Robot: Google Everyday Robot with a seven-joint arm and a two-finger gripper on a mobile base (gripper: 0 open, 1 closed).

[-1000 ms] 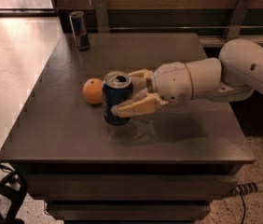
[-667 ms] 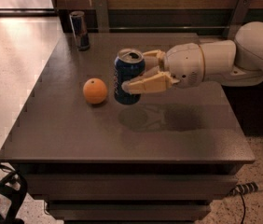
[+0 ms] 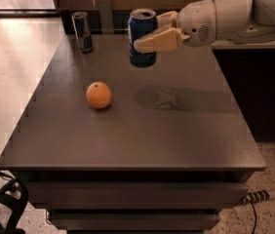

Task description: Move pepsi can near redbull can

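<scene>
You have the pepsi can [image 3: 141, 23] clamped in the gripper [image 3: 148, 32]. One tan finger [image 3: 157, 40] lies across its front and the other shows behind its upper right side, so the hand is closed on the can. The can is upright and hangs in the air, clear of the table [image 3: 142, 140], above the back part of the top. Its silver lid faces up. A shadow [image 3: 162, 98] of can and gripper falls on the surface in front of it, a little to the right in the view. The white arm [image 3: 225, 13] reaches in from the right edge. The redbull can [image 3: 82, 31] stands upright near the table's back left corner. It is to the left of the held can and apart from it, with bare tabletop showing between them. An orange [image 3: 99, 95] sits on the table nearer the camera, left of centre, touching neither can. On the floor at lower right lies a power strip [image 3: 263, 196] with its cable.
</scene>
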